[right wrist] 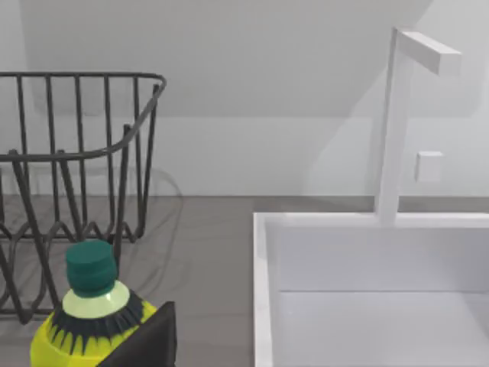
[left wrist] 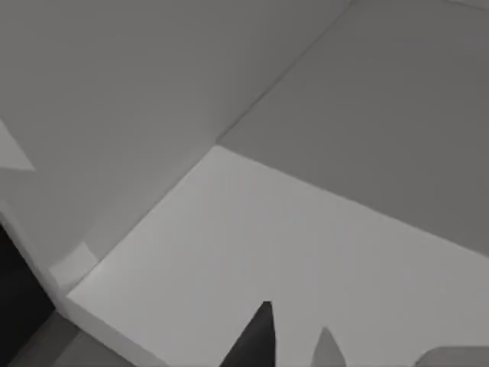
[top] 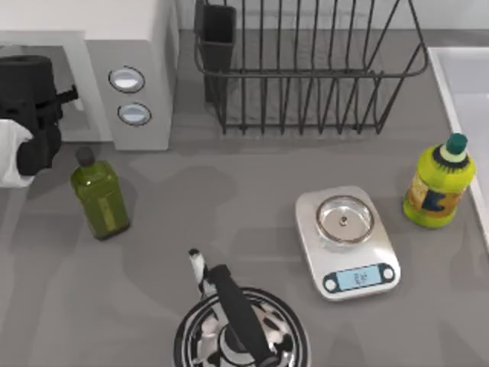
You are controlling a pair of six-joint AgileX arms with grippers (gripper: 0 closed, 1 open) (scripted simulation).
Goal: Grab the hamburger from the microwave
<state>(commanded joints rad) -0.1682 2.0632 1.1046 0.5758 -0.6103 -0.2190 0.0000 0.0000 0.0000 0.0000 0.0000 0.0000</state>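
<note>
Left gripper (left wrist: 294,344) reaching into the microwave (top: 145,46) at far left, grip state unreadable, hamburger hidden.

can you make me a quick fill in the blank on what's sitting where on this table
The olive-green bottle stands just in front of the ___.
The kitchen scale lies between the kettle and the ___ bottle.
Behind the scale stands a black wire dish ___.
The microwave panel carries ___ round knobs.

Missing words: microwave; yellow; rack; two

we see a matt white microwave (top: 145,69); beside it glossy green glass bottle (top: 99,197), black wire rack (top: 306,76), white scale with a shiny dish.
</note>
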